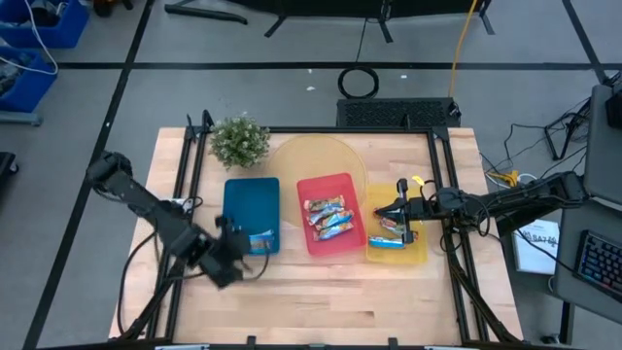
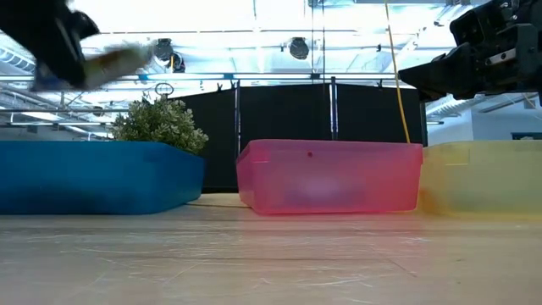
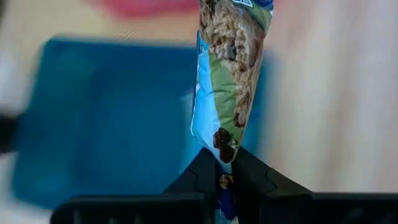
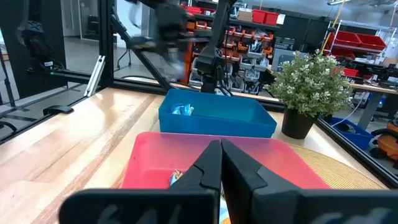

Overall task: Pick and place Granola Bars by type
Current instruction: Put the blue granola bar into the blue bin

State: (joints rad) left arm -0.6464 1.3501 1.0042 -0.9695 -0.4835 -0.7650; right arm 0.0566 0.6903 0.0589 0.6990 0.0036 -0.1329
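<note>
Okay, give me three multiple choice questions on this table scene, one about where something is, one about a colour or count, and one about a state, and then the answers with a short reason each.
1. Where does the plant stand?
A. behind the blue tray
B. inside the red tray
C. in front of the yellow tray

2. What colour is the middle tray?
A. blue
B. red
C. yellow

3. What is the left hand doing?
A. standing wide open
B. shut on nothing
C. shut on a bar

Answers:
1. A: the high view shows the plant at the table's far edge, just beyond the blue tray.
2. B: the red tray lies between the blue tray and the yellow tray.
3. C: the left wrist view shows both fingers pinching the end of a bar.
</note>
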